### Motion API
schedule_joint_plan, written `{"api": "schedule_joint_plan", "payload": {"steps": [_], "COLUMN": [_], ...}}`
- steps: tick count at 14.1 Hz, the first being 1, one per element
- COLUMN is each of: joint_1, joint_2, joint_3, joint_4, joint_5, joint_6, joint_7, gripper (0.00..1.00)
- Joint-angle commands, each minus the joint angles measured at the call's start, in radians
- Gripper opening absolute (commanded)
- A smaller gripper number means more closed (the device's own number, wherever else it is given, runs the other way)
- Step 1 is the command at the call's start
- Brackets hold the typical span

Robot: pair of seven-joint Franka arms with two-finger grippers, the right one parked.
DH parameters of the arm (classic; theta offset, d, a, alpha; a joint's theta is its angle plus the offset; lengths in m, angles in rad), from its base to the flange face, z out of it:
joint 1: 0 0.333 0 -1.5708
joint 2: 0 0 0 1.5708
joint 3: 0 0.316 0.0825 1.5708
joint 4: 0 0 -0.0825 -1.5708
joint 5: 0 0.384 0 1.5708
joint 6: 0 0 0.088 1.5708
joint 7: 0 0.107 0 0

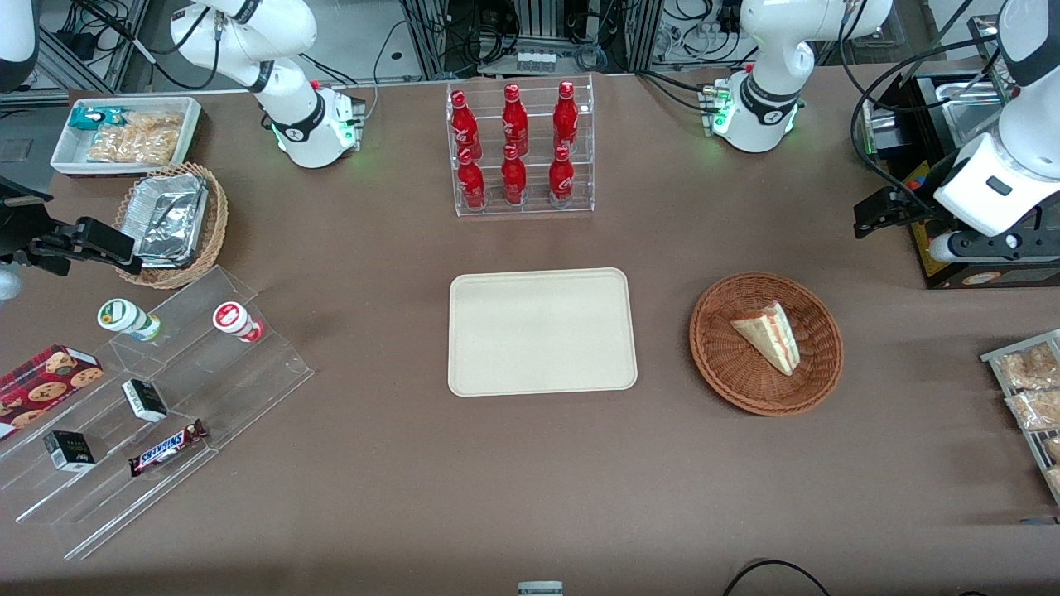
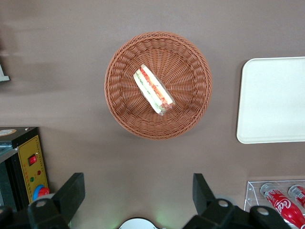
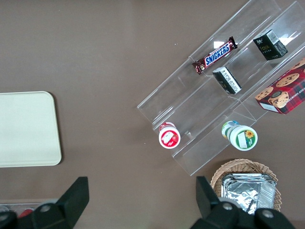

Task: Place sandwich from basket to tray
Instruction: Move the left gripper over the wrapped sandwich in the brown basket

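Note:
The sandwich [image 1: 770,335] [image 2: 153,89], a pale wedge with red, green and white filling, lies in the round reddish-brown wicker basket [image 1: 720,364] [image 2: 190,62]. Beside the basket, toward the parked arm's end of the table, sits the cream tray [image 1: 542,331] [image 2: 271,100] with nothing on it. The left arm's gripper [image 1: 869,217] [image 2: 138,193] hangs high above the table, farther from the front camera than the basket and toward the working arm's end. Its black fingers [image 2: 71,191] stand wide apart, open and holding nothing.
A clear rack of red bottles [image 1: 520,149] stands farther from the front camera than the tray. A black box with a yellow panel [image 1: 952,248] [image 2: 24,167] sits under the working arm. Bagged snacks [image 1: 1031,389] lie at that end. A stepped acrylic shelf [image 1: 166,397] stands toward the parked arm.

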Motion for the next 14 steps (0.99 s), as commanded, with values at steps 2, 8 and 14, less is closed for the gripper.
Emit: {"api": "schedule_joint_plan", "payload": {"steps": [2, 8, 14], "joint_1": [-0.02, -0.02, -0.023], "joint_2": [0.015, 0.075, 0.09], "joint_3": [0.01, 0.01, 0.009], "joint_4": [0.02, -0.107, -0.47], "joint_5": [0.004, 0.007, 0.005], "joint_6": [-0.017, 0.041, 0.553], "joint_7": [-0.006, -0.005, -0.037], "gripper": [1.0, 1.0, 1.0]}}
